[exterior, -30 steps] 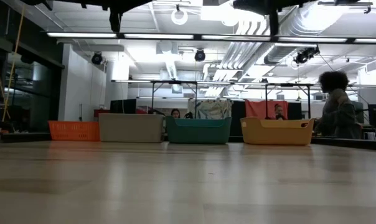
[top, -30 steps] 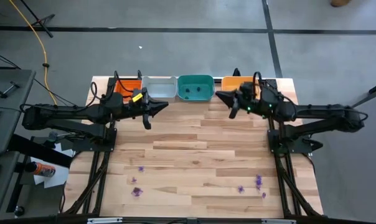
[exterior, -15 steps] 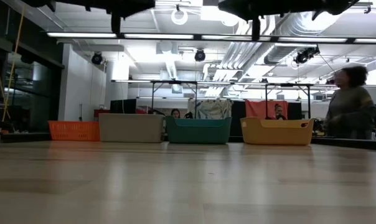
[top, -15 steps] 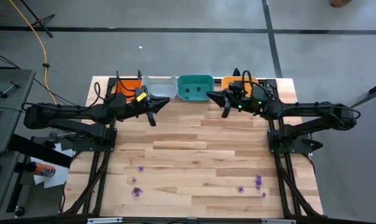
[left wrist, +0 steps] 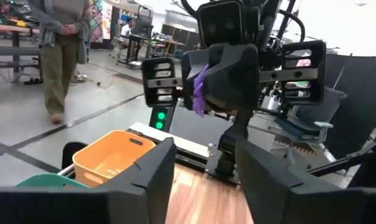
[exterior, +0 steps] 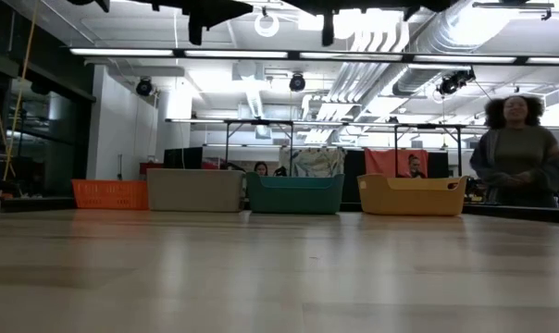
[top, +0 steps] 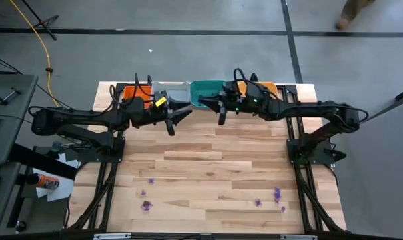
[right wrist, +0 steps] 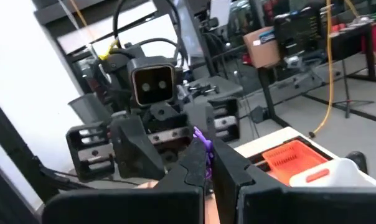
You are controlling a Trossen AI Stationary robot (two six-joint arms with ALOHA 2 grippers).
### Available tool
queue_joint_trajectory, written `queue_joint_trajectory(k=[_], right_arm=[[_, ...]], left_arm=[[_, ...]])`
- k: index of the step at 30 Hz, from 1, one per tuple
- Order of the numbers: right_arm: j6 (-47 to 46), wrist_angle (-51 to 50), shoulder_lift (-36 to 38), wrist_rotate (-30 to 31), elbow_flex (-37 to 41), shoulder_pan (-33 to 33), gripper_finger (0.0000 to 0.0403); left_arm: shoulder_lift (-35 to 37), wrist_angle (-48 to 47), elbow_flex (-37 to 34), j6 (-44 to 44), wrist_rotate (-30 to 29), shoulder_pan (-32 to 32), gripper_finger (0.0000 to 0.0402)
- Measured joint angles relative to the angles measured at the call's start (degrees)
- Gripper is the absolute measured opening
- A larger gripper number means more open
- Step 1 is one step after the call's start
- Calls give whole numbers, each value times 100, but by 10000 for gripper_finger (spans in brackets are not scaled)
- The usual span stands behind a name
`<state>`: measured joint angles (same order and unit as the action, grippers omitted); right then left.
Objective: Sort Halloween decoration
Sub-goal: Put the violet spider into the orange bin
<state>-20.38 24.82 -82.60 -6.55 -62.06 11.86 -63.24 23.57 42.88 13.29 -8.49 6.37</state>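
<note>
Where wrists look, right hand (left wrist: 200, 93) pinching purple trinket (right wrist: 203, 144)

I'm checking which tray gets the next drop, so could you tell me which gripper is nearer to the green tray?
Right. The right gripper hangs at the front edge of the green tray, pinching a purple trinket. The left gripper sits farther off, in front of the grey tray.

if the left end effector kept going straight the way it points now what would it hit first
Probably the right end effector, which faces it head-on pinching a small purple trinket. Nothing shows between them, though depth is hard to judge; the left end effector is open.
</note>
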Motion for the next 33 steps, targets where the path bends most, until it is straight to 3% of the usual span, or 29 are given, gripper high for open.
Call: queue_joint_trajectory(k=[8,16,26,33], right_arm=[[135,-284,-403,-140,-566,-26,0],[96,-293,-466,-112,-581,-127,0],[77,-248,-465,-112,-581,-140,0],[74,-144,-464,-112,-581,-142,0]], left_arm=[[2,72,23,-5,0,46,175],[2,132,23,-4,21,125,173],[0,334,26,7,647,307,172],[-188,398,28,14,680,304,172]])
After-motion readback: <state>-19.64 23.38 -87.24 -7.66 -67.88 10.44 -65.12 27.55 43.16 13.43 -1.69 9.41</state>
